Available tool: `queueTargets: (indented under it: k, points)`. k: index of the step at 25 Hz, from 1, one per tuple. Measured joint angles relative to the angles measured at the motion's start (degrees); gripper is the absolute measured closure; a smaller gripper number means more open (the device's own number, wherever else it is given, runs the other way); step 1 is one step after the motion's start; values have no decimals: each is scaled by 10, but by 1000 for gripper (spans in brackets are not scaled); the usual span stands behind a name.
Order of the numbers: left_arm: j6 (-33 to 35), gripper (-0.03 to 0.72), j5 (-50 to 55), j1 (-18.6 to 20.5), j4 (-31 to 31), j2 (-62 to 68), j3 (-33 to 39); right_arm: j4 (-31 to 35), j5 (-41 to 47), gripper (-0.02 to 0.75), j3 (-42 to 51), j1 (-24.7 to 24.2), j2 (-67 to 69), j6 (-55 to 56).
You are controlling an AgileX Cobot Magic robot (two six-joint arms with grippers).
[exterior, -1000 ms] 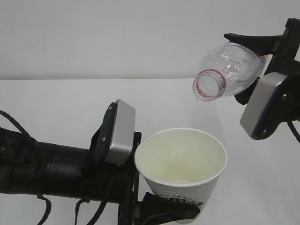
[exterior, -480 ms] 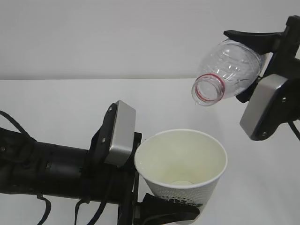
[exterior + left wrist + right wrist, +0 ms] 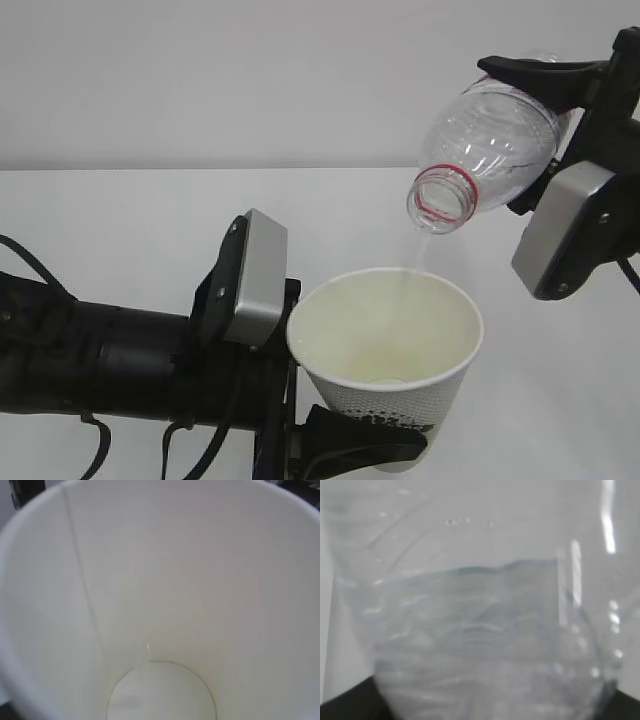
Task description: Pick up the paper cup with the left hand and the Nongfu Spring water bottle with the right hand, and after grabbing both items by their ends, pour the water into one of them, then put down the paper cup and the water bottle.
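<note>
Left hand point(image 3: 345, 440) pinches the cup point(image 3: 385, 345), right hand point(image 3: 535, 135) clamps the tipped bottle point(image 3: 490, 145) — thin water point(image 3: 412, 262) stream lands well inside the cup.

Exterior view faces both arms closely; wrist views fill with paper cup point(image 3: 165, 605), bottle point(image 3: 480, 610).

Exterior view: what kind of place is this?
Probably a robot test bench: a bare white table, a plain wall, and only a paper cup and water bottle.
</note>
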Motion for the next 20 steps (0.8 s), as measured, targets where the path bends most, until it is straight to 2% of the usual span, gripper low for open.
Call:
queueTargets:
  k: [20]
  points:
    - [0,190,0,0,-11,0,0,0,-17,279,0,0,0,-2]
